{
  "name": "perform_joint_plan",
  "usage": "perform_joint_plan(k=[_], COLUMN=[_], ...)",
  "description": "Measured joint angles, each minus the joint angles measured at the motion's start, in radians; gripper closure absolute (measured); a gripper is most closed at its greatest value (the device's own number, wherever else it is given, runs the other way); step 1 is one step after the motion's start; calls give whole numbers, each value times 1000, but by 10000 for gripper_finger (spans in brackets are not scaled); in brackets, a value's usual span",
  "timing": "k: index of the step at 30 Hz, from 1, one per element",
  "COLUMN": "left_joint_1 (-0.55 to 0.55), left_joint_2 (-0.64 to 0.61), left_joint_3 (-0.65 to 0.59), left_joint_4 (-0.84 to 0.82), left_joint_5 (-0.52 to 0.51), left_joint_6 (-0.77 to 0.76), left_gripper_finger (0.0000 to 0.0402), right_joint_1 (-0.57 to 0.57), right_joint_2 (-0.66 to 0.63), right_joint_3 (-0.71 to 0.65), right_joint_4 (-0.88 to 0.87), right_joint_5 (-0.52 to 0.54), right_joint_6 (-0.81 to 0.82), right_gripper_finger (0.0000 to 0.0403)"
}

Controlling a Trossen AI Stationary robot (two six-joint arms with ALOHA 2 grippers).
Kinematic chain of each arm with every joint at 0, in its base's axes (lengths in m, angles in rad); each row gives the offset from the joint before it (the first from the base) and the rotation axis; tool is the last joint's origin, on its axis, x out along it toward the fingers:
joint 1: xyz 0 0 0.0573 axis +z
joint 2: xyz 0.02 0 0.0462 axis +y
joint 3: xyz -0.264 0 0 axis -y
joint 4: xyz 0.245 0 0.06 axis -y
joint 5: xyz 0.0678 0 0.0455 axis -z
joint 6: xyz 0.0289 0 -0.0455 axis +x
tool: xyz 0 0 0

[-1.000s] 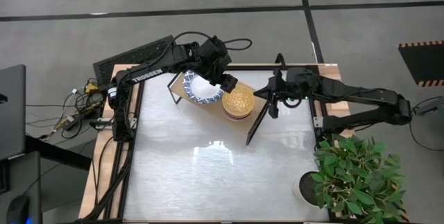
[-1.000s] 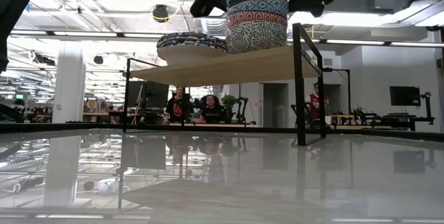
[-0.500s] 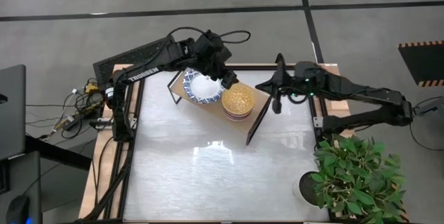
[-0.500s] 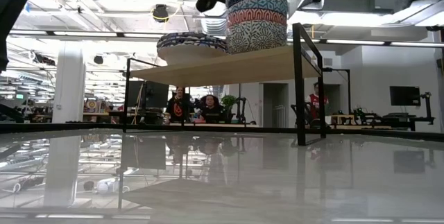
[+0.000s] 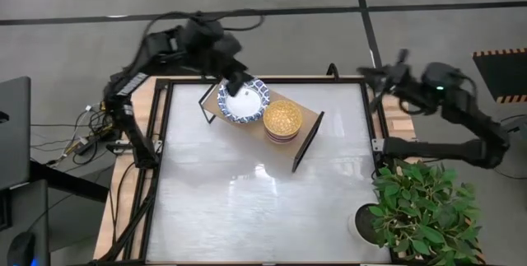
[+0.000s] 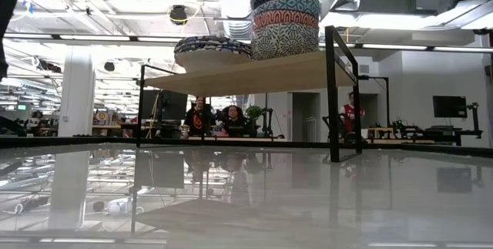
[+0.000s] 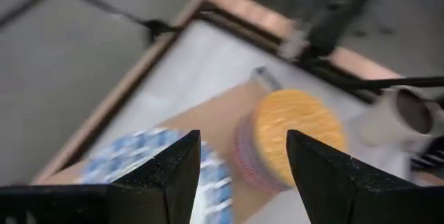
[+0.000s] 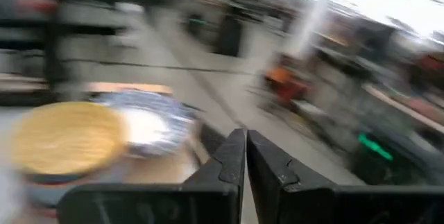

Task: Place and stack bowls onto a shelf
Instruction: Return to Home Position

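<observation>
The shelf (image 5: 306, 126) is a light-wood board on black legs, standing at the table's far middle. On it rest a wide white bowl with a blue rim (image 5: 244, 100) and, to its right, a stack of patterned bowls (image 6: 285, 18) whose top bowl is orange-yellow inside (image 5: 282, 119). My left gripper (image 5: 237, 83) hangs open above the shelf's far left end, clear of the bowls; in the left wrist view (image 7: 243, 175) the stack (image 7: 295, 134) lies beyond the fingers. My right gripper (image 5: 375, 74) is shut and hovers near the table's far right corner (image 8: 246, 161).
A potted plant (image 5: 422, 208) stands at the table's near right corner. Black frame rails (image 5: 160, 159) run along the table's edges. The glossy tabletop (image 5: 255, 208) spreads in front of the shelf. People sit in the room behind (image 6: 216, 118).
Both arms have drawn back from the shelf. The left gripper rose and moved from over the bowls toward the table's far left corner. The right gripper moved from the shelf's right end toward the far right corner. The bowls stayed in place.
</observation>
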Motion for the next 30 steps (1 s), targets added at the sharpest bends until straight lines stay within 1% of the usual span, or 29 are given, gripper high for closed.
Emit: perform_joint_plan(k=[2, 4, 5, 7, 9, 12, 14, 16, 20, 23, 25, 28, 30], left_joint_1=[2, 3, 4, 2, -13, -38, -56, -69, -86, -97, -107, -128, -141], left_joint_2=[-43, -81, -101, -145, -204, -306, -383, -465, -669, -845, -963, -1127, -1226], left_joint_3=[-14, -28, -37, -61, -108, -244, -382, -552, -934, -1237, -1424, -1673, -1812], left_joint_4=[-58, -102, -94, -36, 91, 278, 399, 500, 775, 1041, 1166, 1339, 1427], left_joint_5=[-93, -179, -186, -144, -53, 86, 172, 218, 208, 186, 174, 154, 148], left_joint_6=[-14, -25, -13, 27, 82, 160, 200, 210, 133, 61, 5, -87, -139], left_gripper_finger=[204, 204, 204, 204, 204, 204, 204, 204, 204, 204, 204, 204, 204], right_joint_1=[-14, -30, -36, -41, -41, -31, -25, -14, 10, 21, 20, 21, 20], right_joint_2=[-53, -116, -148, -212, -279, -378, -436, -476, -519, -531, -534, -536, -535], right_joint_3=[0, -2, -2, -4, -31, -117, -190, -271, -419, -517, -576, -645, -690], right_joint_4=[-37, -92, -122, -170, -187, -183, -154, -111, -2, 82, 125, 157, 192], right_joint_5=[108, 124, 120, 71, -2, -83, -116, -121, -185, -192, -191, -199, -236], right_joint_6=[114, 143, 145, 182, 260, 360, 427, 488, 540, 573, 596, 631, 657], right_gripper_finger=[360, 361, 361, 361, 361, 361, 361, 361, 360, 360, 360, 360, 360])
